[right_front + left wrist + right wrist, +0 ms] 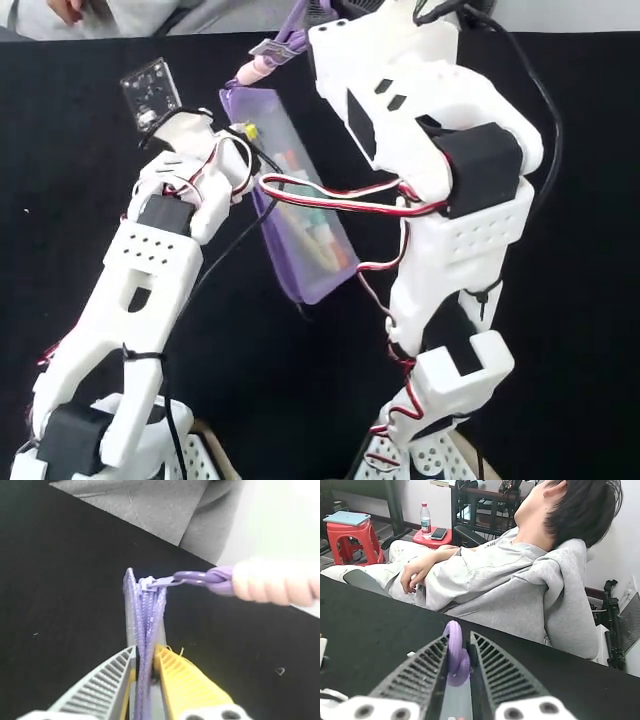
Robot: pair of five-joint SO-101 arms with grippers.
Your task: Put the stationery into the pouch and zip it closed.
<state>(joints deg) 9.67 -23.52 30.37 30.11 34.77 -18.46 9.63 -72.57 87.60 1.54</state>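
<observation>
The purple pouch (262,108) is held off the table (560,300), stationery (322,245) inside. The left end effector (145,650) clamps its zip edge, and the right end effector (459,636) pinches the zipper pull (454,657). A hard tug could likely slip either grip.

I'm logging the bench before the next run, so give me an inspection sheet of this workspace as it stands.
Surface: black table.
Job's things: purple pouch held between the two arms, with stationery showing through its side. The zipper slider is at the pouch's far end.
Clutter: nothing seen.
Grippers: left gripper has its fingers shut on the pouch's zipper edge. Right gripper has its fingers shut on the purple pull loop.
Cables: red and white wires cross over the pouch.
Surroundings: a person in a grey top sits behind the table, not touching the pouch. There is a red stool farther back.
</observation>
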